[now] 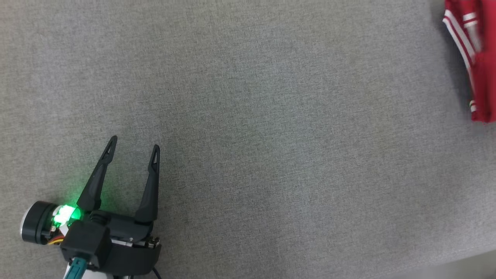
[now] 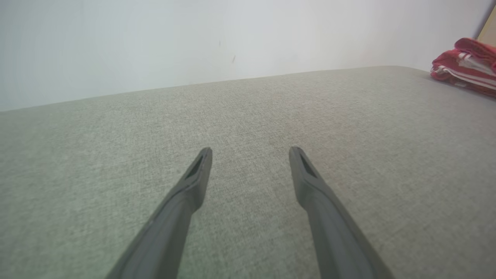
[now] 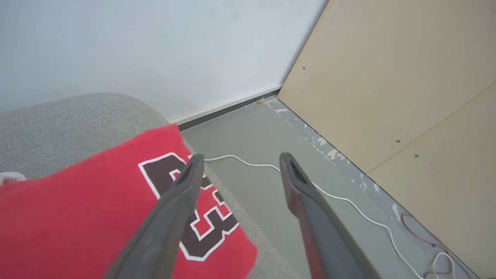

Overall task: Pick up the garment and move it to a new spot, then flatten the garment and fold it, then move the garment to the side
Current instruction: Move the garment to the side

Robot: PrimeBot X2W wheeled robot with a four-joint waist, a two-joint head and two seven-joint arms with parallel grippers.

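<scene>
The garment (image 1: 478,58) is a red jersey with white stripes, lying folded at the far right edge of the grey surface. In the left wrist view the garment (image 2: 467,66) sits far off at the upper right. The right wrist view looks down on its red cloth with a dark number outlined in white (image 3: 116,209). My right gripper (image 3: 239,164) is open above the garment's edge, with nothing between its fingers. At the lower left of the head view, my left gripper (image 1: 133,143) is open and empty over bare fabric, also seen as left gripper (image 2: 250,151).
The grey fabric surface (image 1: 248,116) spreads wide between my left gripper and the garment. Beyond its rounded corner lies the floor (image 3: 248,135) with a white cable (image 3: 348,203), a white wall and a tan wooden panel (image 3: 387,77).
</scene>
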